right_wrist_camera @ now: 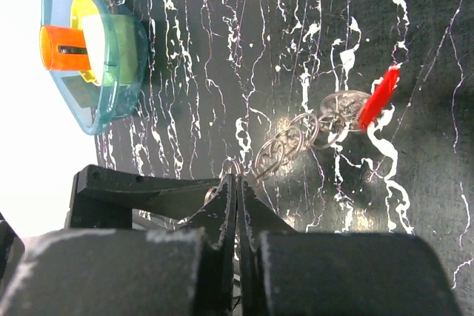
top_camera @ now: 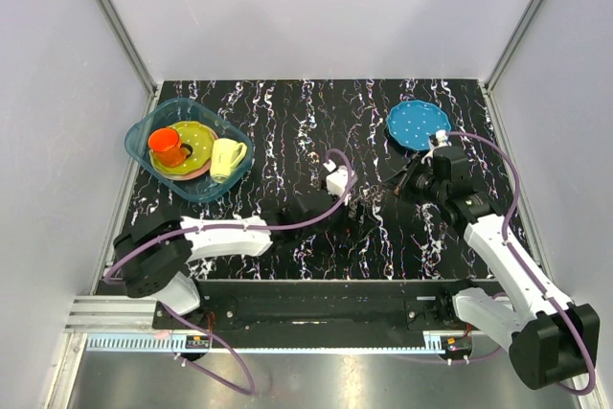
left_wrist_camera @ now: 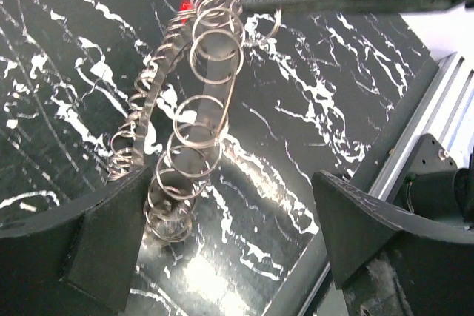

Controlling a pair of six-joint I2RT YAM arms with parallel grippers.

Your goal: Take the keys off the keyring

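The keyring (left_wrist_camera: 194,120), a dark loop strung with many small wire rings, is seen just right of centre held above the black marbled desk (top_camera: 287,122) in the overhead view, between the two arms. A small red key (right_wrist_camera: 378,98) is carried at its far end, at the right of the right wrist view. The right gripper (right_wrist_camera: 237,183) is shown with jaws pressed together, pinching the near end of the keyring. The left gripper (left_wrist_camera: 231,183) is held with jaws spread wide, the loop's lower end just beside one finger. A blue plate (top_camera: 415,124) is seen upper right, a tub (top_camera: 131,144) of dishes upper left.
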